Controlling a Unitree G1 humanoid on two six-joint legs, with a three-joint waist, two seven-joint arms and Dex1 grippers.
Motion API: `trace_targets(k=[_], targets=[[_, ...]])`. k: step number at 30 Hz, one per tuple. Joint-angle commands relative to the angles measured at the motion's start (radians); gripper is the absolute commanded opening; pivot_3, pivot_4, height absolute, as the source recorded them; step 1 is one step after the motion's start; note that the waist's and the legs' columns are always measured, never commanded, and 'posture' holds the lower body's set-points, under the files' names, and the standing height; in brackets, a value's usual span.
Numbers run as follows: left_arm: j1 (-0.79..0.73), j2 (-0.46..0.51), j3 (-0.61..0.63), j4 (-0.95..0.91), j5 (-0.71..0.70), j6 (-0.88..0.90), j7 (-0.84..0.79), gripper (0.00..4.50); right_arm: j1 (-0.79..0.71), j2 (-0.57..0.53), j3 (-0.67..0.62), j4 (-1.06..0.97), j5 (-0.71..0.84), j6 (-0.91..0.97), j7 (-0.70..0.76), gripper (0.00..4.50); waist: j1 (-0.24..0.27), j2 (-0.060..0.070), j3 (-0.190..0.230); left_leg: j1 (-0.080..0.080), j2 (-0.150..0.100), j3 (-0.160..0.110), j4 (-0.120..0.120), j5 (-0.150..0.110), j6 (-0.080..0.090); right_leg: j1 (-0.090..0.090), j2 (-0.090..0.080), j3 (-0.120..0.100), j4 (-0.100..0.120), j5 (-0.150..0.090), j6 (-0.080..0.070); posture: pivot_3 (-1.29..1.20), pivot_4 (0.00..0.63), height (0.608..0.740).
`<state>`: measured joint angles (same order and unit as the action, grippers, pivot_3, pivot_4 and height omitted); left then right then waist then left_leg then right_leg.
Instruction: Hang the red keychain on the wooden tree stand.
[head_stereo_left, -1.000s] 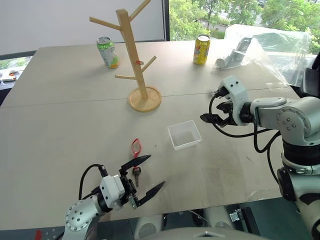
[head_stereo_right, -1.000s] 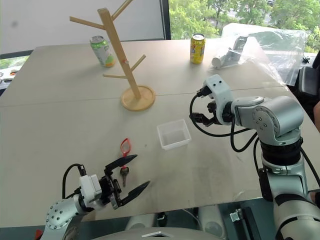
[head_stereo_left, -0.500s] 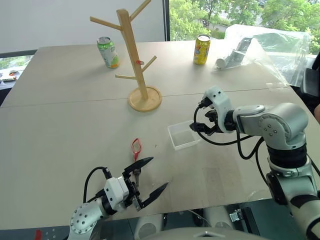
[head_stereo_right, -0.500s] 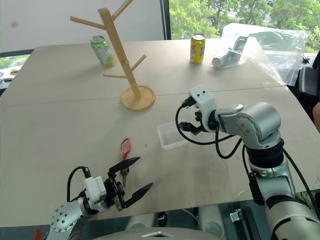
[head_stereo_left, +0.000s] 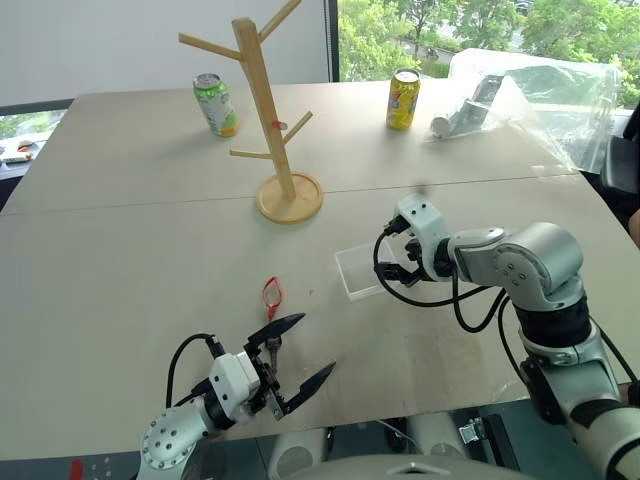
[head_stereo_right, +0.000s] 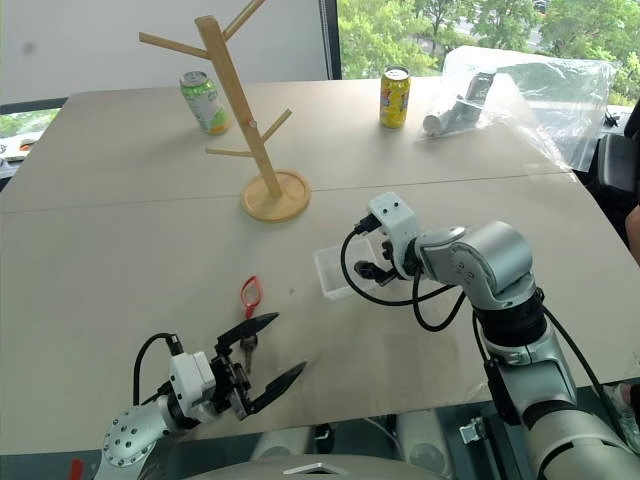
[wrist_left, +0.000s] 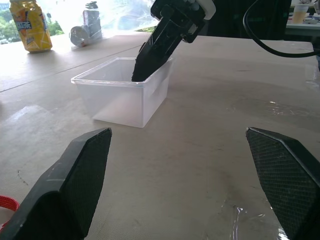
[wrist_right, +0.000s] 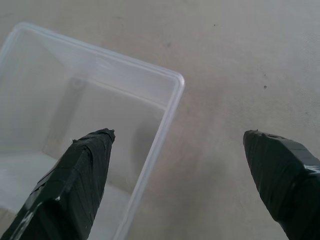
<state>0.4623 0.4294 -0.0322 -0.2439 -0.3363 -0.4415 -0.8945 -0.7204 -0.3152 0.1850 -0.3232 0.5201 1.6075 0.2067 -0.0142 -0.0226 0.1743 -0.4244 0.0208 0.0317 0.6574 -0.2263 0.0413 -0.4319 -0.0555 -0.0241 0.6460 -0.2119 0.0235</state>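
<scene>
Red keychain (head_stereo_left: 272, 294) lies flat on the counter (head_stereo_left: 120, 260), just ahead of the left gripper (head_stereo_left: 298, 351), jaws apart; right gripper (wrist_right: 175, 175), jaws apart, straddles the clear tray's (wrist_right: 150, 85) wall

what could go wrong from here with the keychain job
The right gripper straddles a wall of the clear tub, one finger inside; closing could grab or drag the tub. The keychain lies flat on the table, hard to pinch. The left gripper, open beside its key end, might nudge it.
</scene>
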Motion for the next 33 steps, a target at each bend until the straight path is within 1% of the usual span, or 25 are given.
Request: trace_targets(k=[1,3,4,10,11,15,19,21,23,25,28,29,33], targets=[[0.008,0.004,-0.009,-0.036,0.004,-0.021,0.009,4.50,0.007,0.006,0.004,-0.002,-0.019,-0.008,0.004,3.90,0.000,0.000,0.000,0.000,0.000,0.000,0.000,0.000,0.000,0.000,0.000,0.000,0.000,0.000,0.000,0.00,0.150,0.740],[0.008,0.005,-0.009,-0.036,0.008,-0.024,0.013,4.50,0.009,0.006,0.007,-0.003,-0.021,-0.015,0.014,3.38,0.000,0.000,0.000,0.000,0.000,0.000,0.000,0.000,0.000,0.000,0.000,0.000,0.000,0.000,0.000,0.00,0.150,0.740],[0.007,0.006,-0.008,-0.035,0.010,-0.025,0.014,4.50,0.010,0.006,0.007,-0.004,-0.021,-0.017,0.018,2.82,0.000,0.000,0.000,0.000,0.000,0.000,0.000,0.000,0.000,0.000,0.000,0.000,0.000,0.000,0.000,0.00,0.150,0.740],[-0.001,0.009,-0.004,-0.031,0.011,-0.025,0.017,4.50,0.007,0.018,-0.005,-0.004,-0.035,-0.023,0.025,0.17,0.000,0.000,0.000,0.000,0.000,0.000,0.000,0.000,0.000,0.000,0.000,0.000,0.000,0.000,0.000,0.00,0.150,0.740],[-0.003,0.009,-0.005,-0.031,0.012,-0.025,0.018,4.50,0.004,0.024,-0.015,-0.002,-0.038,-0.025,0.025,0.08,0.000,0.000,0.000,0.000,0.000,0.000,0.000,0.000,0.000,0.000,0.000,0.000,0.000,0.000,0.000,0.00,0.150,0.740],[-0.005,0.011,-0.006,-0.032,0.012,-0.025,0.023,4.50,-0.013,0.045,-0.076,0.005,-0.046,-0.053,0.028,0.08,0.000,0.000,0.000,-0.001,0.000,0.000,0.000,0.000,0.000,0.000,0.000,-0.001,0.000,0.000,0.000,0.00,0.150,0.740],[-0.010,0.013,-0.007,-0.032,0.010,-0.023,0.029,4.50,-0.053,0.085,-0.244,0.102,-0.089,-0.112,-0.019,0.08,0.001,0.000,0.000,-0.001,0.000,0.000,0.000,0.000,0.000,-0.001,0.000,-0.001,-0.001,0.000,0.000,0.00,0.150,0.740],[-0.016,0.013,-0.005,-0.030,0.011,-0.024,0.033,4.50,-0.090,0.091,-0.355,0.198,-0.127,-0.152,-0.072,0.08,0.001,0.000,0.000,-0.002,0.000,-0.001,0.000,0.000,0.000,-0.001,0.000,-0.001,-0.001,0.000,0.000,0.00,0.150,0.740],[-0.024,0.013,-0.003,-0.025,0.010,-0.022,0.037,4.50,-0.135,0.066,-0.474,0.330,-0.171,-0.221,-0.137,0.08,0.004,0.000,0.000,-0.002,0.000,-0.001,0.000,0.000,0.000,-0.001,0.000,-0.001,-0.001,0.000,0.000,0.00,0.150,0.740],[-0.031,0.011,-0.004,-0.025,0.008,-0.018,0.040,4.50,-0.174,0.024,-0.559,0.456,-0.206,-0.300,-0.189,0.08,0.006,0.000,0.000,-0.002,0.000,0.000,0.000,0.000,0.000,-0.001,0.000,-0.002,-0.001,0.000,0.000,0.00,0.150,0.740],[-0.036,0.011,-0.006,-0.028,0.004,-0.012,0.046,4.50,-0.216,-0.053,-0.640,0.632,-0.247,-0.411,-0.250,0.08,0.003,0.001,0.000,-0.003,-0.001,0.000,0.000,0.000,0.000,-0.001,0.000,-0.001,-0.002,0.001,0.000,0.00,0.150,0.740],[-0.037,0.011,-0.006,-0.029,0.002,-0.010,0.048,4.50,-0.228,-0.072,-0.666,0.681,-0.254,-0.439,-0.269,0.08,0.001,0.001,0.000,-0.004,-0.001,0.001,-0.001,0.000,0.000,-0.002,0.000,-0.001,-0.002,0.003,0.003,0.00,0.150,0.740],[-0.044,0.015,-0.003,-0.027,-0.005,-0.004,0.051,4.50,-0.268,-0.141,-0.749,0.865,-0.259,-0.541,-0.327,0.08,-0.005,0.001,0.000,-0.001,0.000,0.005,-0.004,0.000,0.000,-0.003,0.003,0.004,-0.002,0.003,0.004,0.00,0.150,0.740]])
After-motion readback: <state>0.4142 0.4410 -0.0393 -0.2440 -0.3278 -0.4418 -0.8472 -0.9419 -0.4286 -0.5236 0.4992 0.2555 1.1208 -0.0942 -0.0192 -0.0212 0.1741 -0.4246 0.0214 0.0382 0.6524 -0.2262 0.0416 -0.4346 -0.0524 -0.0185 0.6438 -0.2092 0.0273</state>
